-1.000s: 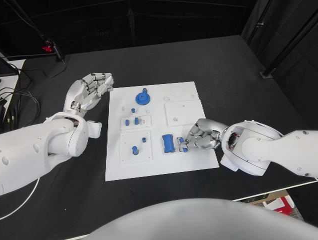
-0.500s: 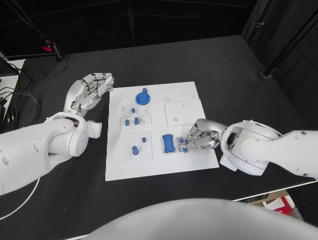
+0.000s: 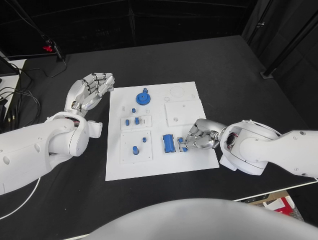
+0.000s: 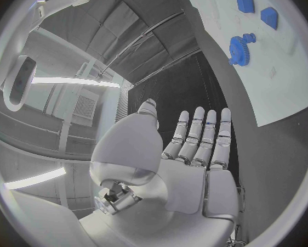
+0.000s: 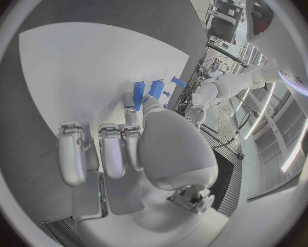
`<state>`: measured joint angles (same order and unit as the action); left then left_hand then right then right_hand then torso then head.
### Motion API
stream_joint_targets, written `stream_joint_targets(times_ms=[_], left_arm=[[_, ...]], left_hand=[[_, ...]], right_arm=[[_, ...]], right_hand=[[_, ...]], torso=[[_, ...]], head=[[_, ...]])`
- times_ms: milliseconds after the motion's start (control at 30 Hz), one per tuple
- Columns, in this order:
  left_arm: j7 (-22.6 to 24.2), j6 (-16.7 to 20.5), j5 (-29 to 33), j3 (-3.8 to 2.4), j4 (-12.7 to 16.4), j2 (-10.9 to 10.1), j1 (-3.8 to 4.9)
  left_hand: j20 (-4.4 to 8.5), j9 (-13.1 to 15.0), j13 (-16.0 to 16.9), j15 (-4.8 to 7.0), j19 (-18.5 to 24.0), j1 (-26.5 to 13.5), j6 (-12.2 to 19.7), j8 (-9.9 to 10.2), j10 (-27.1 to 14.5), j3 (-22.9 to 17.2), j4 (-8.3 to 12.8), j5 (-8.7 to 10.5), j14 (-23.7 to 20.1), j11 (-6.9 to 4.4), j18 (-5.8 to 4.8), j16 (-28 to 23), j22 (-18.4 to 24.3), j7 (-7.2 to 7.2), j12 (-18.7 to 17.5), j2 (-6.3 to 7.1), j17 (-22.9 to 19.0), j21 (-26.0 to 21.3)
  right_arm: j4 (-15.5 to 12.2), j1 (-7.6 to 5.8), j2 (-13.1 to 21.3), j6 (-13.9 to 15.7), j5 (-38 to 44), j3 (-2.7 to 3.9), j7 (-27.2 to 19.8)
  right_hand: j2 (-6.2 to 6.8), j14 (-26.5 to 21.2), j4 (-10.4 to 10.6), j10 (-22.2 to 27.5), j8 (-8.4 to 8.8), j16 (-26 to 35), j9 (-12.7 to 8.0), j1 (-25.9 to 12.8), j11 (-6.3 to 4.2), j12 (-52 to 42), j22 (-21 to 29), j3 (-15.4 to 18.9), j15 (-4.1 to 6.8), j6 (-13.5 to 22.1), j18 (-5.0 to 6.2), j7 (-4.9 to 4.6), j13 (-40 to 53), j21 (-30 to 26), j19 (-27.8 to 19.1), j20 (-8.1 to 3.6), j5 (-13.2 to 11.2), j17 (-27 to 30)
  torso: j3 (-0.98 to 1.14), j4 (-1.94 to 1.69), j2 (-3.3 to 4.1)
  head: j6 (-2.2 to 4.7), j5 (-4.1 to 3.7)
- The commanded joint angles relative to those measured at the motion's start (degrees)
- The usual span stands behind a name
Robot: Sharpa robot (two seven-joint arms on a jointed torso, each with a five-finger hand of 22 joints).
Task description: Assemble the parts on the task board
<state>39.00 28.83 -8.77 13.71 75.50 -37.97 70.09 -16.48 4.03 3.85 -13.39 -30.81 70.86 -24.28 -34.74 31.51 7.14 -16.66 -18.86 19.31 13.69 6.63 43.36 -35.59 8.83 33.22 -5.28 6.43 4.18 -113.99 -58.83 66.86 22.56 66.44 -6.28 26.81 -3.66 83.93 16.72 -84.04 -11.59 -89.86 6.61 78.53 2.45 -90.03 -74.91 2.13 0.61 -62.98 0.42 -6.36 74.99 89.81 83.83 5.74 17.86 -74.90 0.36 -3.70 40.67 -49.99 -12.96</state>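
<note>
Almost nothing has shifted over the last second: the right hand has only crept a touch toward the blue block on the near part of the task board, while the left hand stays where it was. The right hand's fingers curl down over a small blue piece just beside the block; the right wrist view shows a fingertip touching blue parts there, but whether the piece is actually pinched cannot be told. The left hand is held in the air with fingers straight and close together, holding nothing, above the black table just off the board's far left corner, near the blue gear.

The step appears to be seating the small piece next to the block. To do it well, the hand would likely need to keep the piece upright and aligned with its slot, press straight down rather than sideways, and avoid nudging the block. The idle left hand could steady the board if it slides.
</note>
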Motion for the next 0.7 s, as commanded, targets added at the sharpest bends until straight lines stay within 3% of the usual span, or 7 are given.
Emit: stream_joint_targets(times_ms=[33, 233, 433, 700], left_arm=[[2.34, -0.47, 0.01, -0.05, 0.06, 0.07, 0.07], [2.32, -0.47, 0.01, -0.05, 0.05, 0.08, 0.07], [2.30, -0.49, 0.01, -0.05, 0.03, 0.07, 0.07], [2.28, -0.57, 0.01, -0.05, -0.02, 0.15, 0.07]], left_hand=[[-0.09, -0.07, -0.09, 0.16, -0.13, 0.22, 0.56, -0.34, -0.20, 0.45, -0.03, -0.32, -0.09, -0.01, 0.21, 0.32, 0.05, 7.31, 0.29, -0.55, -0.04, 0.34], [-0.09, -0.08, -0.09, 0.17, -0.12, 0.29, 0.61, -0.37, -0.23, 0.49, -0.03, -0.42, -0.07, -0.01, 0.21, 0.38, 0.07, 7.31, 0.33, -0.60, -0.11, 0.35], [-0.09, -0.08, -0.09, 0.17, -0.12, 0.29, 0.61, -0.37, -0.23, 0.49, -0.03, -0.42, -0.07, -0.01, 0.21, 0.38, 0.07, 7.31, 0.33, -0.60, -0.11, 0.35], [-0.09, -0.09, -0.10, 0.17, -0.12, 0.34, 0.64, -0.39, -0.25, 0.51, -0.03, -0.48, -0.05, 0.00, 0.21, 0.43, 0.09, 7.32, 0.36, -0.64, -0.15, 0.35]], right_arm=[[-0.07, -0.05, -0.09, -0.72, 0.48, 0.00, -0.12], [-0.04, -0.05, -0.20, -0.93, 0.70, 0.00, -0.11], [-0.05, -0.05, -0.15, -0.90, 1.10, 0.00, 0.07], [-0.06, -0.04, -0.03, -0.21, 1.28, 0.00, 0.09]], right_hand=[[-0.11, 6.07, -0.01, -5.96, -0.06, -0.14, 0.07, -0.88, 0.30, 0.03, -15.09, 0.61, 0.23, 0.29, -0.42, -0.05, 15.01, 0.19, 6.17, -0.27, -0.78, -15.10], [-0.10, 6.07, -0.06, -5.96, 0.04, -0.14, 0.10, -0.95, 0.39, 0.03, -15.09, 1.08, 0.21, 0.64, -0.42, -0.15, 15.01, 0.19, 6.17, -0.26, -1.55, -15.10], [0.01, 6.07, 0.08, -5.96, 0.01, -0.14, 0.28, -3.28, 0.76, 0.03, -15.09, 3.36, -0.06, 1.21, -0.42, -0.56, 15.01, 0.19, 6.17, -0.07, -4.00, -15.10], [-1.05, 6.07, 0.13, -5.96, -0.41, -0.14, 0.67, -6.83, 0.83, 0.03, -15.09, 5.98, -0.16, 1.48, -0.42, -0.60, 15.01, 0.19, 6.17, 0.09, -4.72, -15.10]], torso=[[0.01, 0.01, 0.05], [0.01, 0.00, 0.04], [0.01, 0.04, 0.02], [0.00, -0.01, 0.02]], head=[[-0.01, 0.08], [-0.01, 0.24], [-0.01, 0.26], [-0.01, 0.14]])
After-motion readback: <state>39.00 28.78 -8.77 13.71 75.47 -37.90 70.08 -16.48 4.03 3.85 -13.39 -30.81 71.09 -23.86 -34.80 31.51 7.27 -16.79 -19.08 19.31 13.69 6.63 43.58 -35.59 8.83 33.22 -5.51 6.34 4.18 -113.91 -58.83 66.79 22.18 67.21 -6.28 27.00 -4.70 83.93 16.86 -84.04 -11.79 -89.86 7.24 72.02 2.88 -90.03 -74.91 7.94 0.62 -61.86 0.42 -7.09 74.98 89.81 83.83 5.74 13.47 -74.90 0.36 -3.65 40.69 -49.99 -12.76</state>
